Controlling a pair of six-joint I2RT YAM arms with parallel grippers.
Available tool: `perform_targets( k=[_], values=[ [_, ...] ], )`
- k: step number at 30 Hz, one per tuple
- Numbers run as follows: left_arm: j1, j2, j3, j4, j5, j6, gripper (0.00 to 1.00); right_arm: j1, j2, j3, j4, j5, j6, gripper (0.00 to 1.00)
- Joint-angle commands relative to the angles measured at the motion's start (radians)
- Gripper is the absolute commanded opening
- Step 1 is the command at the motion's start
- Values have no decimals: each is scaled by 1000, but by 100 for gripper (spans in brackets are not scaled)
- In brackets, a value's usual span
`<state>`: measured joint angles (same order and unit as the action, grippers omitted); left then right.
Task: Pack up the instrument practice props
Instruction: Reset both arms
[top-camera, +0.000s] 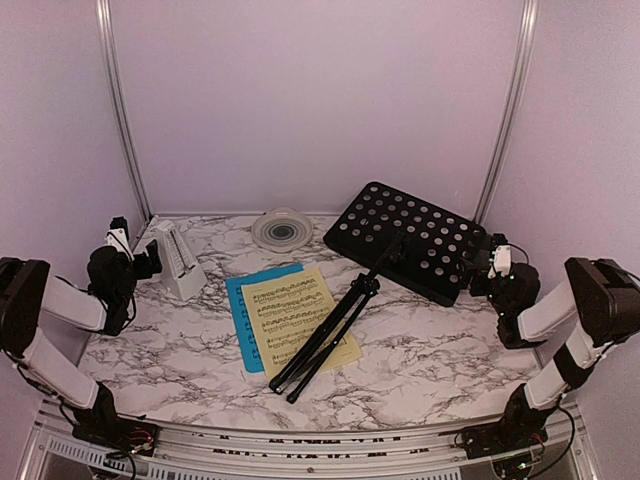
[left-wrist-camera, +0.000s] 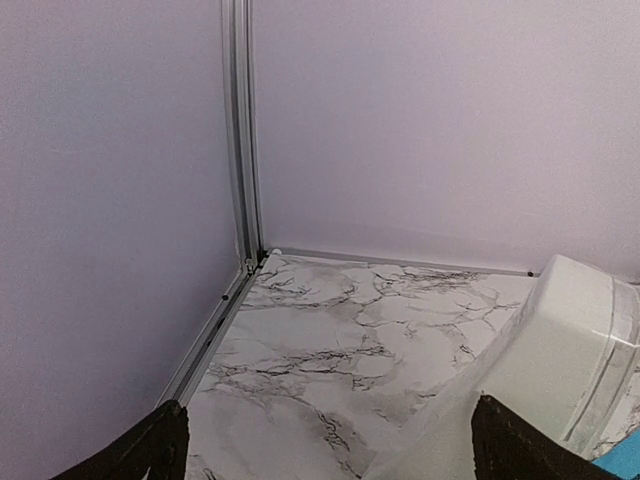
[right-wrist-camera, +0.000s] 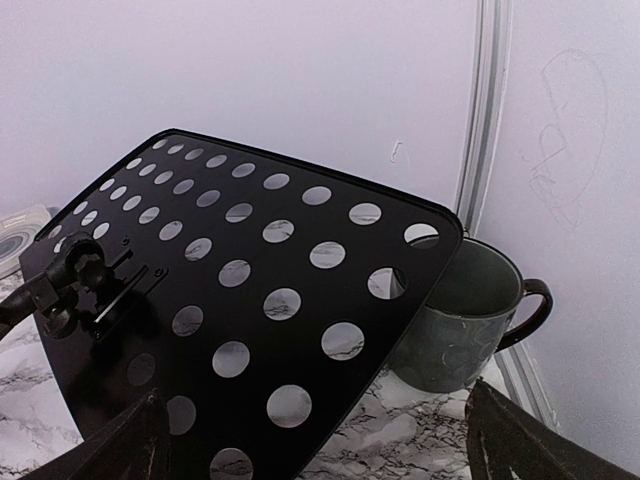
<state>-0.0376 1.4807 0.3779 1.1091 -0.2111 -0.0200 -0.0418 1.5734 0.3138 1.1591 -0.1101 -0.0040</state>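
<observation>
1. The black hole-punched music stand (top-camera: 412, 238) lies on the white marble-patterned bench (top-camera: 430, 350), with its perforated plate at the far right and tilted.
2. Its folded tripod legs (top-camera: 322, 340) run as a closed bundle from the plate down to the near centre.
3. The legs rest across the yellow sheet-music page (top-camera: 292, 312), which lies flat at the centre of the bench.
4. The yellow page overlaps the blue sheet-music page (top-camera: 238, 318), which shows along the left and far edges of the yellow one.
5. The small white pyramid metronome (top-camera: 180, 262) stands upright at the far left, well apart from the pages.
6. The left hand (top-camera: 146, 262) hovers just left of the metronome with its fingers spread wide and holds nothing. In the left wrist view the metronome's white body sits just ahead of the right-side finger.
7. The right hand (top-camera: 484, 266) is at the right edge of the stand's plate, fingers spread wide and empty. The plate fills the view between its fingertips.
8. A dark mug (right-wrist-camera: 470, 318) stands behind the plate's far right corner, partly hidden by it. Whether they touch cannot be told.
9. A round clear dish (top-camera: 282, 229) sits at the far centre, near the back wall.
</observation>
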Motion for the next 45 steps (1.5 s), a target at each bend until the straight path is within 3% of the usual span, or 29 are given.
perform_targets(
  k=[1,36,45],
  values=[
    [5,3,-2,15,-10,-8,100,8,6,24,24,8,6,100],
    [7,3,0,11,39,6,100,8,5,25,24,9,6,100],
    [11,2,-6,19,-19,-20,100,8,5,25,24,9,6,100]
  ],
)
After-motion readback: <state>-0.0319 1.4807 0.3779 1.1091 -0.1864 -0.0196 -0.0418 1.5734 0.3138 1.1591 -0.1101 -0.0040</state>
